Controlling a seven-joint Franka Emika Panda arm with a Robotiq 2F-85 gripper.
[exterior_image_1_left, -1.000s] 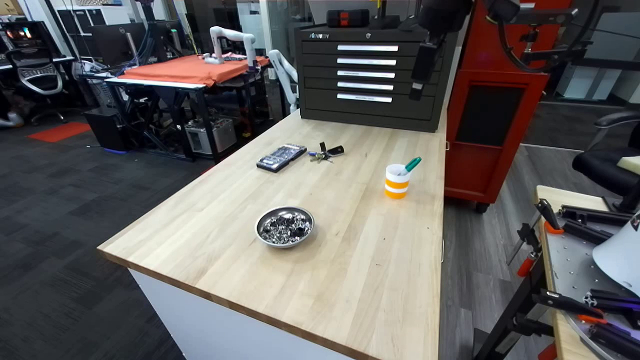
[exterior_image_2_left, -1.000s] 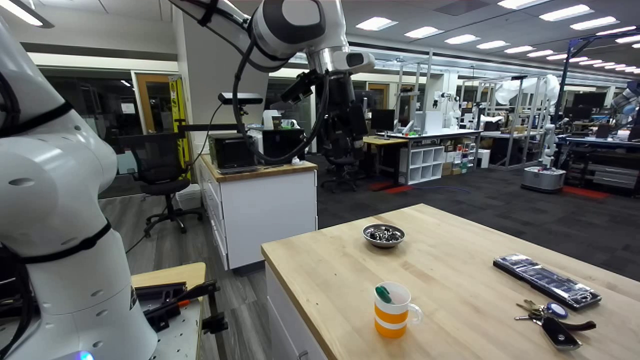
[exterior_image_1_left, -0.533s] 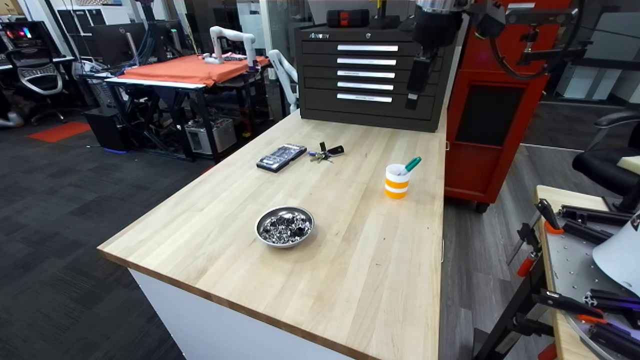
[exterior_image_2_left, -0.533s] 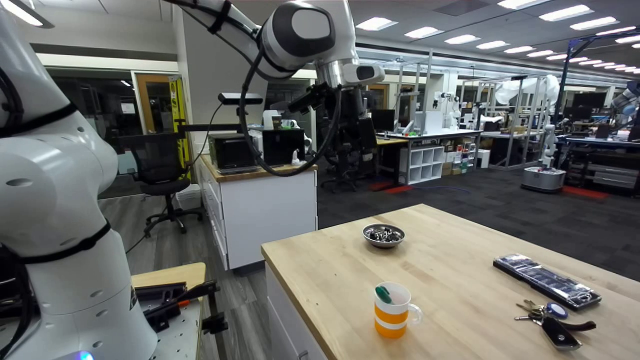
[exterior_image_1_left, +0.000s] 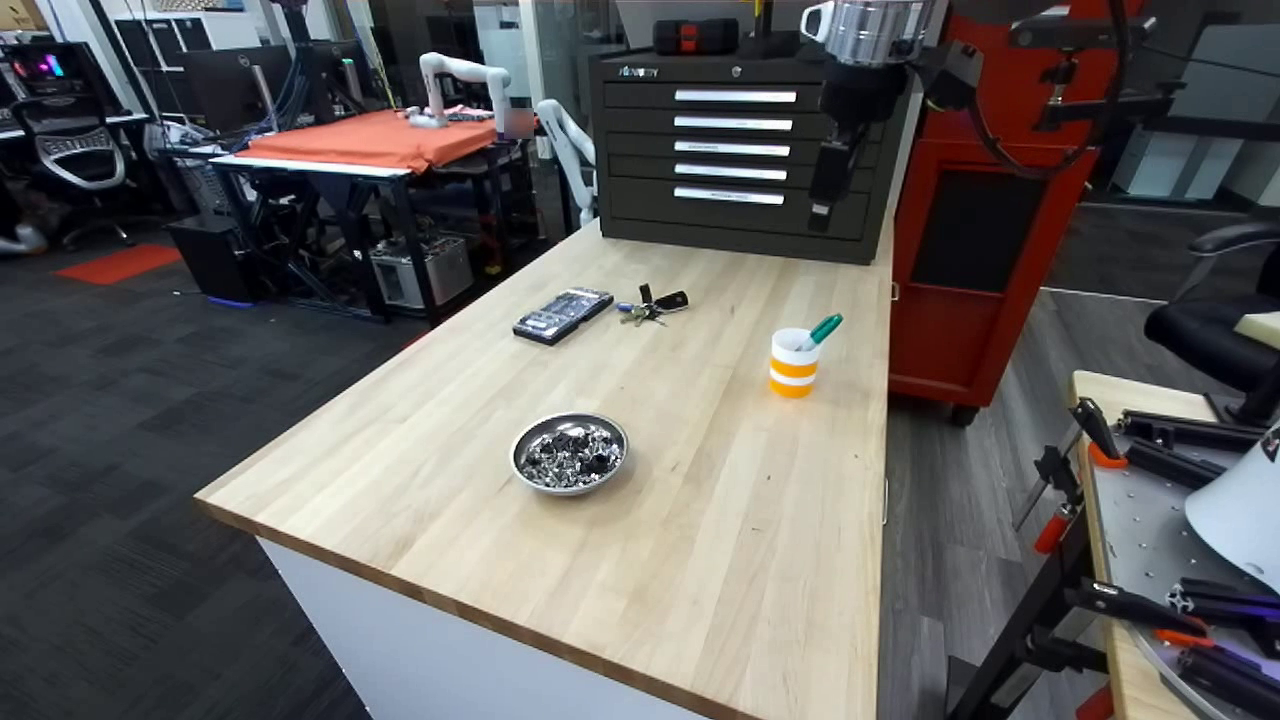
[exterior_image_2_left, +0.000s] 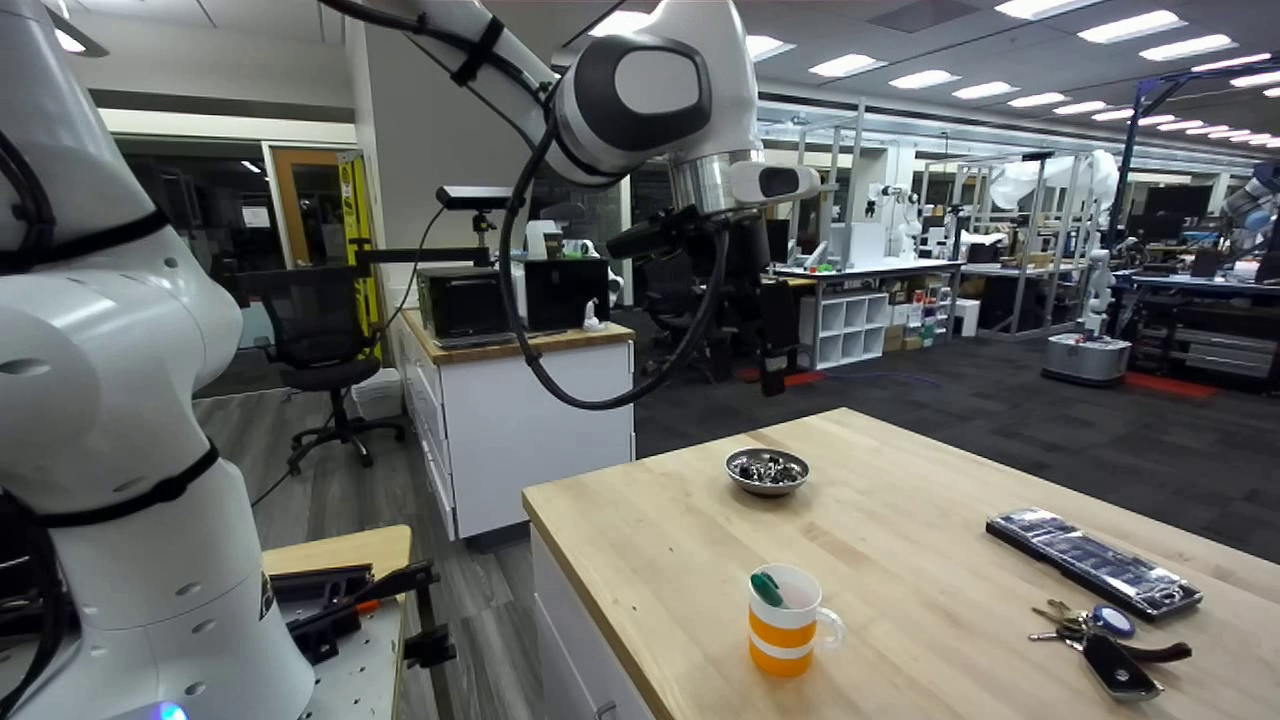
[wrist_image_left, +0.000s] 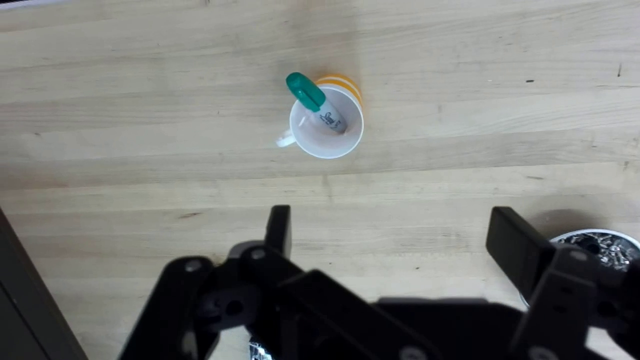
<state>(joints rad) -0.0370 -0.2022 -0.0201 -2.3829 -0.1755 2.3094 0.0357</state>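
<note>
My gripper hangs open above the wooden table, nothing between its fingers. In both exterior views it is well clear of the tabletop. Below it in the wrist view, beyond the fingertips, stands an upright white mug with orange bands. A green-capped marker leans inside, cap over the rim. Past the right finger a metal bowl of small shiny pieces is partly hidden by the gripper in the wrist view. A black case with a shiny top and a bunch of keys lie on the table.
A dark tool chest stands at one end of the table and shows at the lower left of the wrist view. Beside the table is a red cabinet. Black cable loops below the wrist.
The arm has come lower over the last second. The gripper has shifted right in one exterior view and slightly left in the other, staying open. Mug, bowl, case and keys have not moved.
</note>
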